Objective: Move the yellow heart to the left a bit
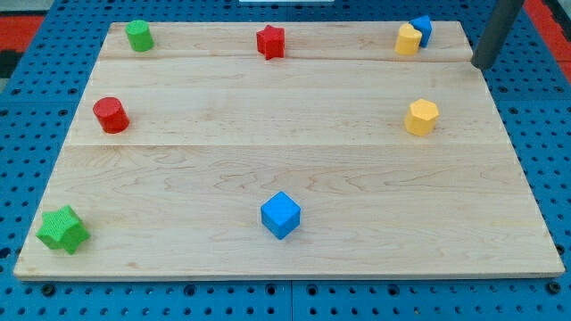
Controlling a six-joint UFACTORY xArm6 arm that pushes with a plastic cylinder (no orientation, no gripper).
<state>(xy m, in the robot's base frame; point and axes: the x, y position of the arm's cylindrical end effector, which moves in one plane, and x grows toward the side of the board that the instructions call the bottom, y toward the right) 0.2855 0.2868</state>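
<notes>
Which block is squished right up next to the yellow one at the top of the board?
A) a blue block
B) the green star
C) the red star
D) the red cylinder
A: a blue block sits against the yellow heart near the view's top right, with my tip off to their right.

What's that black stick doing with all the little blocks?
The dark rod's tip sits at the wooden board's right edge, near the top, touching nothing. It is meant to nudge the yellow heart block leftward. That block lies left of the tip, against a blue block.
</notes>
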